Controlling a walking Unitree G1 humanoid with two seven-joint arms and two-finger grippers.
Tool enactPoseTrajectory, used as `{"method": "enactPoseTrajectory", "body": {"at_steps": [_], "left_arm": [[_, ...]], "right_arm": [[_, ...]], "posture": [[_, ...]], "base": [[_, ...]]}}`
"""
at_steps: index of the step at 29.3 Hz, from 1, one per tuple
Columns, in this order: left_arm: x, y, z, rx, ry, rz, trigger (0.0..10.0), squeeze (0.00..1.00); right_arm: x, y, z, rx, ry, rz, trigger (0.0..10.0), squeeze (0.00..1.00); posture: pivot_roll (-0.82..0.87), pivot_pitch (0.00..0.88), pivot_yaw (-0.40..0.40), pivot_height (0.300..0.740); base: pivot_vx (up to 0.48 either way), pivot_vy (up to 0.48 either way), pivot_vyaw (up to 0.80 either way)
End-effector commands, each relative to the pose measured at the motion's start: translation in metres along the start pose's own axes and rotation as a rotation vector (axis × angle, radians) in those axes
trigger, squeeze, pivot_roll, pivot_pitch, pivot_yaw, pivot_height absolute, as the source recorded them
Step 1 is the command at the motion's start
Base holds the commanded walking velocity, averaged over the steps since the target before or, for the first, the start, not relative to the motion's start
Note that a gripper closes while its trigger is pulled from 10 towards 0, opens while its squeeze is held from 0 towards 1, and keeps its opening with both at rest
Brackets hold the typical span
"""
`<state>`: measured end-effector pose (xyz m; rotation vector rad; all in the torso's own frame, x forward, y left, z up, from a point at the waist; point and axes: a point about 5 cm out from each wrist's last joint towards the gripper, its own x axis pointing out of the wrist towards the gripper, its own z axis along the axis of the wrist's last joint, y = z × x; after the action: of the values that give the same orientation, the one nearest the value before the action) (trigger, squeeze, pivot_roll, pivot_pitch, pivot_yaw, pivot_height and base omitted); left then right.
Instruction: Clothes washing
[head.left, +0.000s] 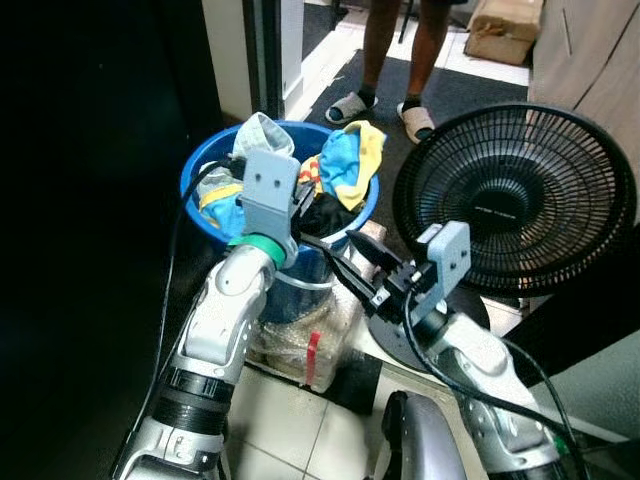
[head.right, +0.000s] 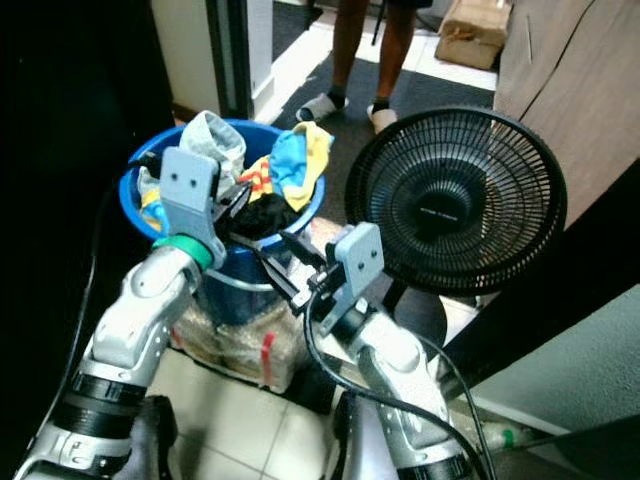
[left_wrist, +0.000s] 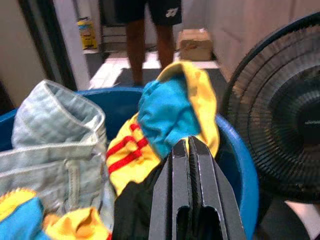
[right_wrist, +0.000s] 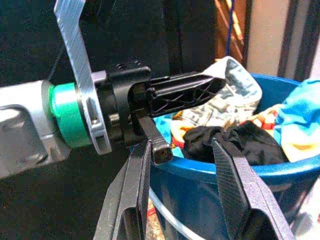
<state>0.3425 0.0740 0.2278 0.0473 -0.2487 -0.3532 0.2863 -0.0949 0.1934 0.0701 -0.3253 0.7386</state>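
Landmark = blue bucket (head.left: 205, 165), heaped w/ laundry and perched on a plastic-wrapped bundle (head.left: 295, 345) on the tile floor, prob. so the load sits at arm height. The clothes are all still in the bucket: a pale grey-green garment (left_wrist: 55, 145) at the far-left, a blue-and-yellow one (left_wrist: 175, 112) draped over the far rim, a black item (right_wrist: 235, 142) low in the middle. Left gripper (left_wrist: 192, 150) is over the bucket's middle, jaws clenched together w/ nothing between them, tips just above the black cloth; looks like it's poised to dig in or press the pile, not yet grasping. Right gripper (head.left: 345, 265) sits just outside the bucket's right rim, jaws released and spread wide, both fingers outside the wall in its wrist view, so prob. lining up to steady or take the rim; can't tell if it touches. Black floor fan (head.left: 515, 200) stands right of the bucket, close enough to crowd the right arm. A person's legs (head.left: 395, 50) in sandals stand beyond the bucket, cut off at the top edge. Hard to make out: everything left of the bucket is in deep shadow, no washer discernible; bucket's lower half is hidden by the arms; how deep the clothes go is unclear.
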Motion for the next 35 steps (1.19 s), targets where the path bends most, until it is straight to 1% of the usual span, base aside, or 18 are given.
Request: {"method": "enactPoseTrajectory", "body": {"at_steps": [1,4,5,10,13,15,18,19,21,22,26,27,28,29,31,33,34,35], "left_arm": [[-0.004,-0.009,-0.013,-0.007,0.045,-0.028,10.0,0.00],[-0.004,-0.016,-0.013,-0.022,0.045,-0.045,10.0,0.00],[-0.005,-0.018,-0.012,-0.027,0.039,-0.046,10.0,0.00],[-0.005,-0.017,-0.012,-0.031,0.037,-0.031,10.0,0.00],[-0.006,-0.014,-0.010,-0.042,0.029,-0.014,10.0,0.00],[-0.007,-0.014,-0.008,-0.047,0.022,-0.022,10.0,0.00],[-0.013,-0.014,-0.002,-0.058,0.001,-0.052,10.0,0.00],[-0.014,-0.013,-0.001,-0.057,-0.003,-0.052,10.0,0.00],[-0.015,-0.012,0.001,-0.056,-0.007,-0.049,10.0,0.00],[-0.015,-0.009,0.003,-0.057,-0.011,-0.036,10.0,0.00],[-0.015,-0.007,0.004,-0.057,-0.013,-0.027,10.0,0.00],[-0.013,-0.001,0.007,-0.064,-0.021,-0.001,10.0,0.00],[-0.013,-0.001,0.007,-0.064,-0.021,-0.001,10.0,0.00],[-0.011,0.005,0.009,-0.061,-0.028,0.013,10.0,0.00],[-0.010,0.010,0.012,-0.055,-0.034,0.025,10.0,0.00],[-0.013,0.010,0.011,-0.054,-0.020,-0.007,10.0,0.00],[-0.013,0.010,0.011,-0.054,-0.020,-0.007,10.0,0.00],[-0.015,0.009,0.012,-0.053,-0.018,-0.024,10.0,0.00]], "right_arm": [[0.000,0.004,0.001,0.004,-0.003,-0.003,10.0,0.00],[0.002,0.008,0.001,0.012,0.000,0.009,10.0,0.00],[-0.002,0.011,0.000,0.033,0.031,0.035,10.0,0.00],[-0.007,0.015,0.000,0.045,0.058,0.069,10.0,0.00],[-0.012,0.023,-0.002,0.046,0.095,0.134,10.0,0.00],[-0.013,0.023,-0.004,0.043,0.103,0.133,10.0,0.00],[-0.023,0.008,-0.014,-0.003,0.164,0.070,10.0,0.00],[-0.027,-0.007,-0.017,-0.046,0.192,-0.004,10.0,0.00],[-0.033,-0.024,-0.020,-0.093,0.221,-0.089,10.0,0.00],[-0.039,-0.042,-0.018,-0.122,0.233,-0.164,10.0,0.00],[-0.042,-0.050,-0.015,-0.140,0.238,-0.202,10.0,0.00],[-0.046,-0.060,-0.012,-0.165,0.238,-0.236,10.0,0.00],[-0.046,-0.060,-0.012,-0.165,0.238,-0.236,10.0,0.00],[-0.048,-0.069,-0.008,-0.190,0.236,-0.275,10.0,0.00],[-0.051,-0.077,-0.004,-0.214,0.233,-0.314,10.0,0.00],[-0.049,-0.083,0.000,-0.238,0.210,-0.387,10.0,0.00],[-0.049,-0.083,0.000,-0.238,0.210,-0.387,10.0,0.00],[-0.047,-0.087,0.002,-0.262,0.196,-0.438,10.0,0.00]], "posture": [[0.06,0.109,0.027,0.491],[0.06,0.111,0.023,0.491],[0.07,0.112,0.021,0.491],[0.07,0.113,0.017,0.491],[0.07,0.113,0.014,0.491],[0.07,0.113,0.013,0.491],[0.07,0.113,0.013,0.491],[0.08,0.112,0.011,0.491],[0.08,0.112,0.011,0.491],[0.08,0.112,0.011,0.491],[0.08,0.112,0.011,0.491],[0.09,0.108,0.015,0.491],[0.09,0.108,0.015,0.491],[0.08,0.107,0.018,0.491],[0.08,0.107,0.018,0.491],[0.08,0.107,0.020,0.491],[0.08,0.107,0.020,0.491],[0.08,0.107,0.021,0.491]], "base": [[0.000,0.000,0.00],[0.000,0.000,0.00],[0.000,0.000,0.00],[0.000,0.000,0.00],[0.000,0.000,0.00],[0.000,0.000,0.00],[0.000,0.000,0.00],[0.000,0.000,0.00],[0.000,0.000,0.00],[0.000,0.000,0.00],[0.000,0.000,0.00],[0.000,0.000,0.00],[0.000,0.000,0.00],[0.000,0.000,0.00],[0.000,0.000,0.00],[0.000,0.000,0.00],[0.000,0.000,0.00],[0.000,0.000,0.00]]}}
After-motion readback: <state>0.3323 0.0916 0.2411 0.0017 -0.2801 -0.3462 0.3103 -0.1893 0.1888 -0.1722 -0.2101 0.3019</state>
